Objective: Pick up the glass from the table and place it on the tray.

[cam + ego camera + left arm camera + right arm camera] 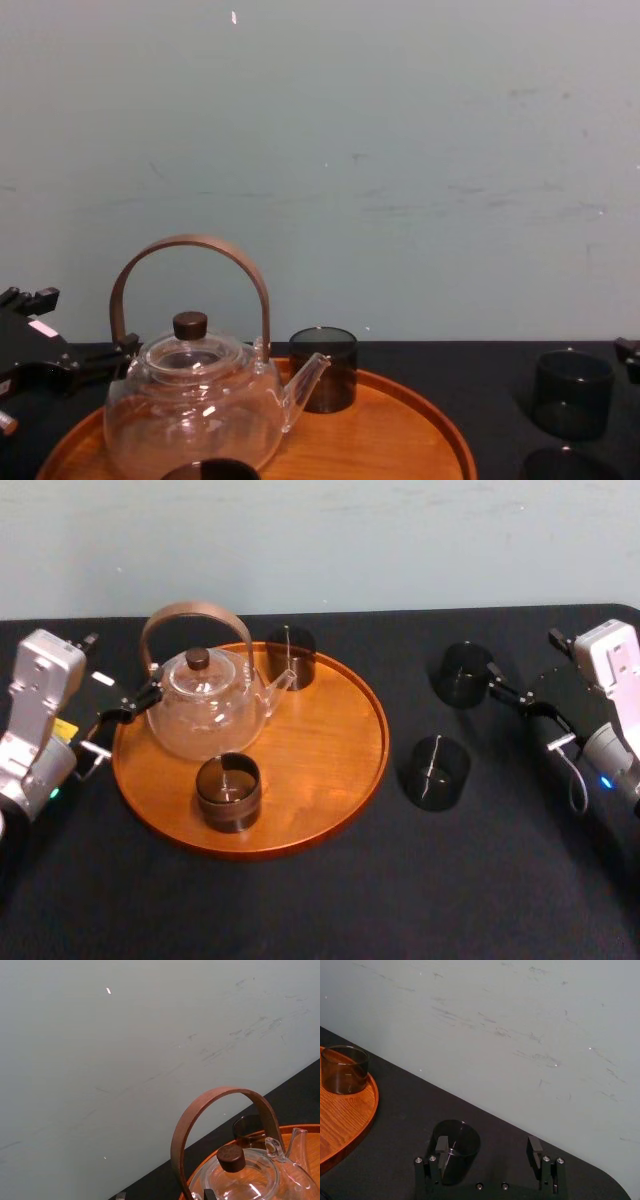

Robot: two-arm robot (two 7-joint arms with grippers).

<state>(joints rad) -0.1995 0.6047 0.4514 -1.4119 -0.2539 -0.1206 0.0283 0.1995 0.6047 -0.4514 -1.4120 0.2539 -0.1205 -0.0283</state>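
Standing upright on table (300, 900), mouth up: glass (465, 675) beside right gripper (488, 1144)

The table (320, 905) carries the tray (335, 750), a near glass (440, 772) and a far glass (467, 675) beside it.

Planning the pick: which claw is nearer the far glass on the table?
Right. The right claw sits just right of that glass; left claw is across the tray, by the teapot.

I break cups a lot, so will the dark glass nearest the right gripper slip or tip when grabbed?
The glass looks smooth, so probably slippery. It is short and wide, so it likely won't tip. The open right gripper could crack it if squeezing hard.
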